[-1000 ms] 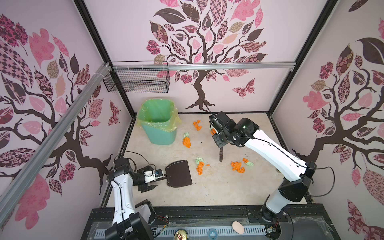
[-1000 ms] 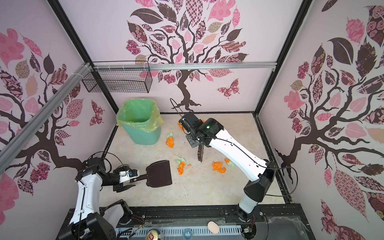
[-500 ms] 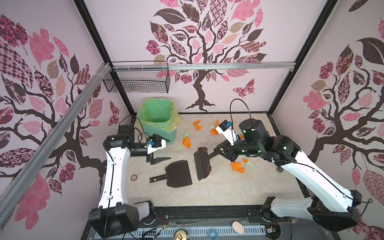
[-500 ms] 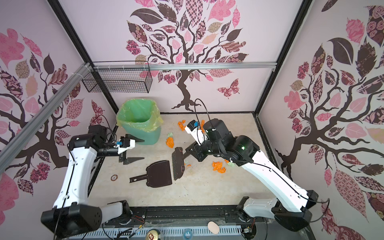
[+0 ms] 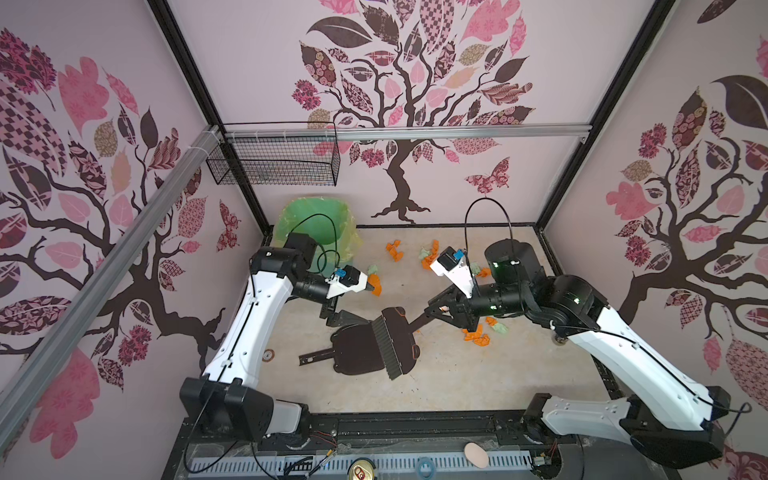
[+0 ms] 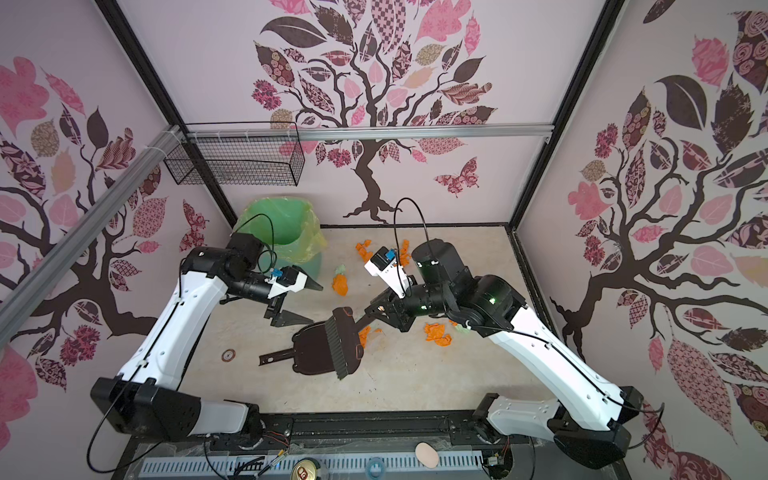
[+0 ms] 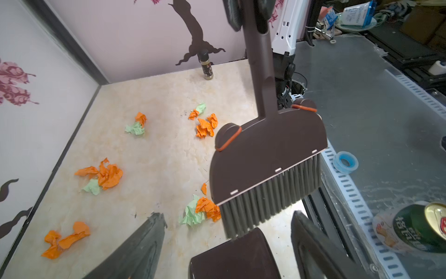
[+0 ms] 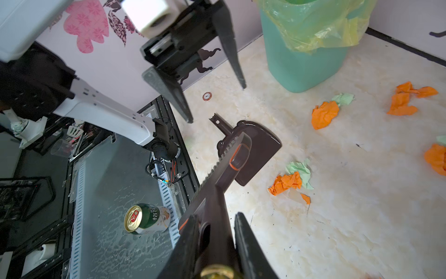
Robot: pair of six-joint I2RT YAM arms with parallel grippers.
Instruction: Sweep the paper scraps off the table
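My right gripper (image 5: 436,308) (image 8: 214,215) is shut on the handle of a dark brown brush (image 5: 395,341) (image 7: 265,154). The bristles hang over the mouth of the dark dustpan (image 5: 355,353) (image 8: 260,149), which lies flat on the table (image 5: 457,378). My left gripper (image 5: 334,313) (image 7: 226,215) is open and empty. It hovers above the pan's far side, near the bin. Orange and green paper scraps (image 5: 478,334) (image 7: 108,175) lie scattered. One wad (image 6: 365,334) (image 7: 204,211) sits right at the bristles, others (image 5: 395,251) near the back wall.
A green bin (image 5: 316,226) with a yellow liner stands at the back left. A small round token (image 5: 269,355) lies left of the pan handle (image 5: 316,357). A spice bottle (image 7: 207,65) stands by a wall. A can (image 5: 362,471) and tape roll (image 5: 424,467) lie on the front rail.
My left gripper has left the pan's handle side, risen toward the bin and opened wider. The right arm has swung the brush from the back to the pan's mouth.
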